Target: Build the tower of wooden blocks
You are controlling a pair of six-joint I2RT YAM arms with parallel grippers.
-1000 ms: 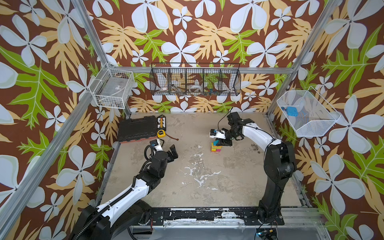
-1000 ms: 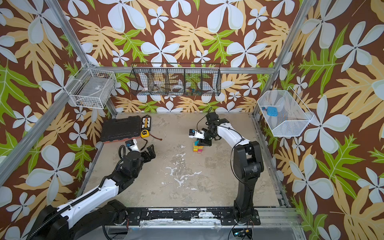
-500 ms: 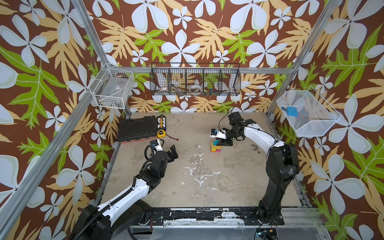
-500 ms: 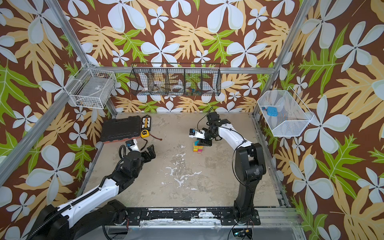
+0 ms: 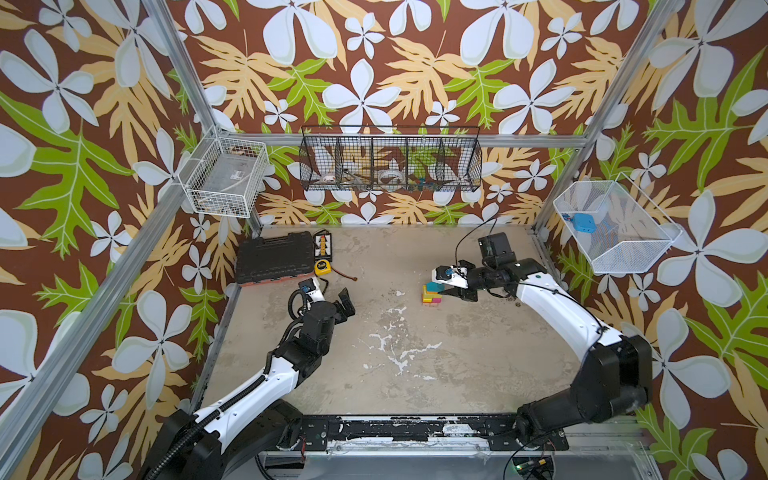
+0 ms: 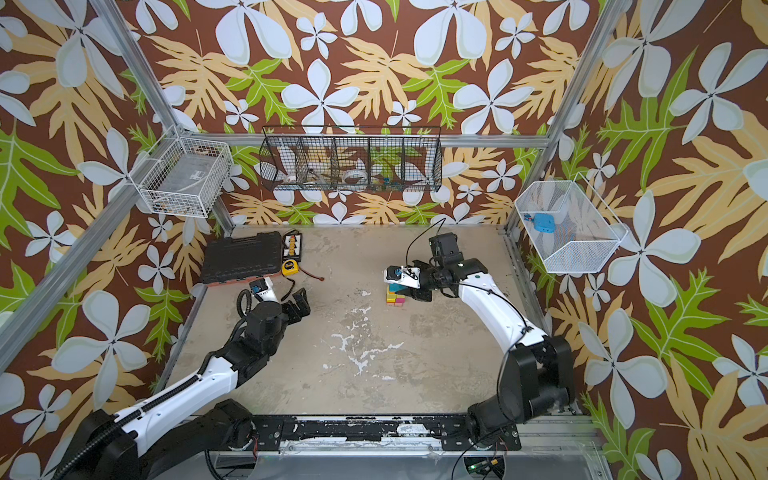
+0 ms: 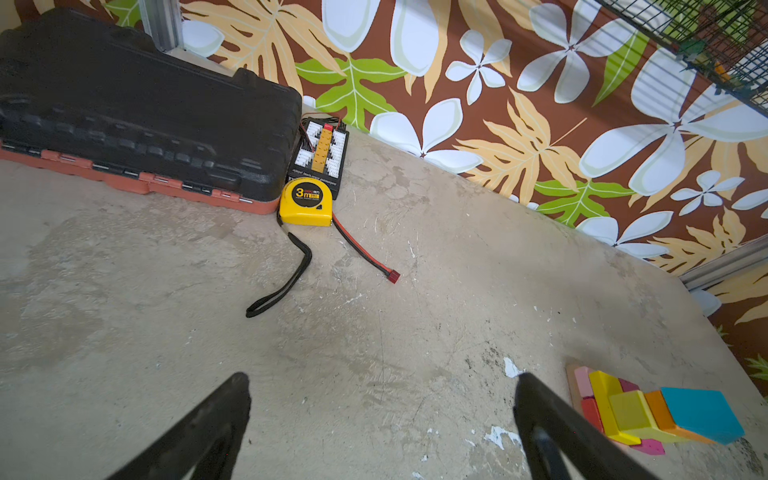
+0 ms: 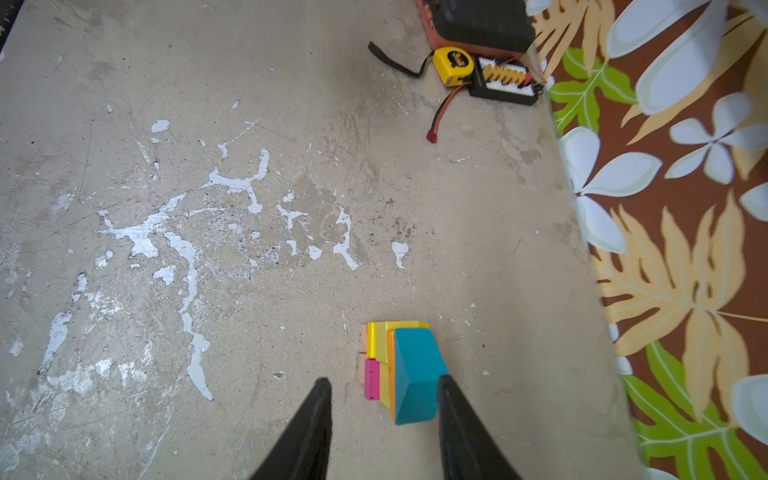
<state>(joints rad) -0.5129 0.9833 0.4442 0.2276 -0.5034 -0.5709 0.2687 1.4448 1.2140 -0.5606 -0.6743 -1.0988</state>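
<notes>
**Right gripper** (image 8: 383, 379): jaws partly parted, straddling the top of the tower (image 8: 384, 345). One finger (image 8: 457, 415) lies against or just beside the teal roof piece (image 8: 415, 374); contact cannot be confirmed. The other finger (image 8: 311, 424) stands clear of the stack, with bare table (image 8: 249, 104) showing between them. Nothing is clamped.

**Tower:** stands on the table well apart from the tool case (image 5: 274, 255), off toward the right arm's side. The teal roof piece is topmost. The left wrist view shows the blocks (image 7: 623, 411) beneath it as orange, yellow, yellow-green, red, pink and magenta layers on a tan base. The stack appears upright, with edges unevenly aligned.

**Left gripper** (image 7: 382, 376): jaws at full spread and empty, held over bare table near the front edge of the tool case.

**Other items:**
- The yellow tape measure (image 7: 306, 201) sits at the tool case's near corner, touching or just beside it. Its black strap trails away from the case.
- A connector board (image 7: 322, 151) lies just beside the end of the tool case, behind the tape measure.
- A red-and-black cable (image 7: 361, 253) runs out from there across the table, away from the case.
</notes>
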